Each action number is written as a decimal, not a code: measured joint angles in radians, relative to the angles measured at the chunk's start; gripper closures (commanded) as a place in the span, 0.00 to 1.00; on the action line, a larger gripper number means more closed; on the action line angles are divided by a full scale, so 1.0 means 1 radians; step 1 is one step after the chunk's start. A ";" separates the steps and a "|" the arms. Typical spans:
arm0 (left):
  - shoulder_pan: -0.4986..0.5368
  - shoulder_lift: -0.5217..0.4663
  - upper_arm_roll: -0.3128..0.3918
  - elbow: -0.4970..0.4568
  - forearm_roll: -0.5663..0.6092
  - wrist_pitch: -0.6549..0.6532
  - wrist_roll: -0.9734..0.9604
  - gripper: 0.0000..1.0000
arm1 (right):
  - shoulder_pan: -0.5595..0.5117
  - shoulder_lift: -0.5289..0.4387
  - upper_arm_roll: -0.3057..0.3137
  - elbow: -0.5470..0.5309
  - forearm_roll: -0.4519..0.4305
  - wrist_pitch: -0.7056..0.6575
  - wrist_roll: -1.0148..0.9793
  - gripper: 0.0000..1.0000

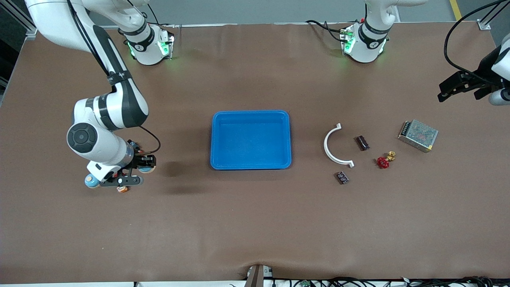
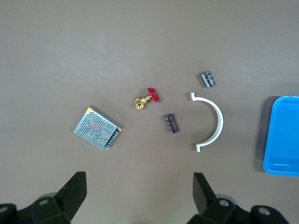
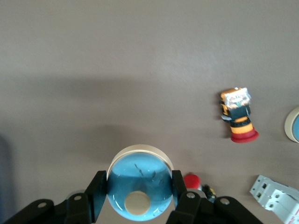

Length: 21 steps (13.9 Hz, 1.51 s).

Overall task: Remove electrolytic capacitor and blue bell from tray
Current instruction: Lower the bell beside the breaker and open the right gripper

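Now | blue tray (image 1: 251, 116) empty | right jaws clamp bell (image 3: 138, 188) | left jaws wide

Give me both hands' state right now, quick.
Left hand: open, empty, over the table near the power supply.
Right hand: closed on the blue bell.
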 measured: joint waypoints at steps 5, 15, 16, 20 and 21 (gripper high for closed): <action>0.000 0.000 0.001 0.000 0.000 0.001 0.000 0.00 | -0.092 -0.137 0.000 -0.208 0.000 0.068 -0.162 1.00; 0.001 0.000 0.003 0.000 0.000 0.006 0.000 0.00 | -0.299 -0.229 0.001 -0.430 0.000 0.196 -0.479 1.00; 0.001 0.000 0.003 0.000 0.000 0.007 0.000 0.00 | -0.308 -0.233 0.001 -0.443 0.000 0.204 -0.488 1.00; 0.001 0.000 0.003 0.000 0.000 0.013 0.000 0.00 | -0.313 -0.255 0.002 -0.520 0.000 0.269 -0.495 1.00; 0.000 0.000 0.003 0.000 0.000 0.013 0.000 0.00 | -0.314 -0.258 0.002 -0.541 0.000 0.290 -0.495 1.00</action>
